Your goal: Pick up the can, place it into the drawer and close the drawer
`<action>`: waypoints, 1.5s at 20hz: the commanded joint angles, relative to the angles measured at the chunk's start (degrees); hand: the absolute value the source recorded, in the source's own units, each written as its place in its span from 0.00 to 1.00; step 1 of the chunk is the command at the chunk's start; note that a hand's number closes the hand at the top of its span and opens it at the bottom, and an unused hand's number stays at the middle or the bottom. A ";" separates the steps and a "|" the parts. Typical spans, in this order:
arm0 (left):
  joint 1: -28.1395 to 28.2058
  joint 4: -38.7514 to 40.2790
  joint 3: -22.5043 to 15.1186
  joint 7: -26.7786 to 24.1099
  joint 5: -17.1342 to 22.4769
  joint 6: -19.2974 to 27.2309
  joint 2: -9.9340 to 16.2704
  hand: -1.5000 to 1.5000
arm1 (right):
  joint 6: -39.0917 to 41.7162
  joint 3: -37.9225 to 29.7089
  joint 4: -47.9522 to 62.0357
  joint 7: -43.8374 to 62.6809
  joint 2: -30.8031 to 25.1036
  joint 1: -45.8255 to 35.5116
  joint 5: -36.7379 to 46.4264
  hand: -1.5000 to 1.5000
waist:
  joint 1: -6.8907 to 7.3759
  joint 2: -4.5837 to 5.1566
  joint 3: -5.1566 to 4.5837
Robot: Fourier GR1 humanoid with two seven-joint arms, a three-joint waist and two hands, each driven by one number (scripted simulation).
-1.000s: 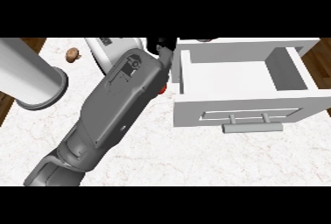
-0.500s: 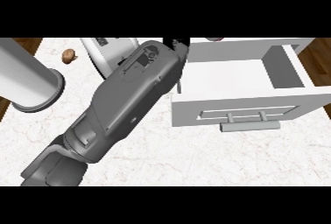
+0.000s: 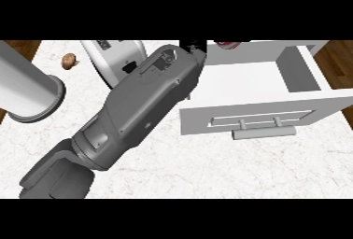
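Up at the top edge, our hand shows only as a black patch past the grey forearm; we cannot tell its grip. Just beside it, a sliver of the red can peeks over the back wall of the open white drawer. Left of our forearm stand a white appliance, a grey cylinder and a small brown item on the marble counter.

matt white drawer, marbled counter

White marble counter, brown object
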 commanded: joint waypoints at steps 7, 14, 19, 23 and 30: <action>-1.56 5.26 -5.62 -2.53 4.58 2.30 0.00 0.00 | 2.50 0.30 1.80 -2.15 0.92 -0.18 2.27 0.00 | -0.34 0.13 0.05; -1.71 7.03 -8.28 -3.74 8.05 5.31 0.00 0.00 | 2.00 0.20 2.83 -1.43 -0.15 -1.03 1.96 0.00 | -1.07 0.35 0.05; 0.51 6.08 -9.92 -6.03 10.43 5.07 0.00 0.00 | -1.46 -0.57 0.66 2.69 -3.15 -3.63 0.10 0.00 | -0.62 0.31 -0.01; 0.08 6.83 -9.93 -8.00 12.10 5.59 0.00 0.00 | 0.17 0.03 -1.22 0.61 -0.31 -1.61 0.62 0.00 | -1.09 0.32 0.00; 0.64 3.95 -9.50 -11.79 14.79 5.15 0.00 0.00 | 4.01 -0.27 -7.35 -6.70 -5.15 -6.03 12.64 0.00 | -0.81 0.43 -0.04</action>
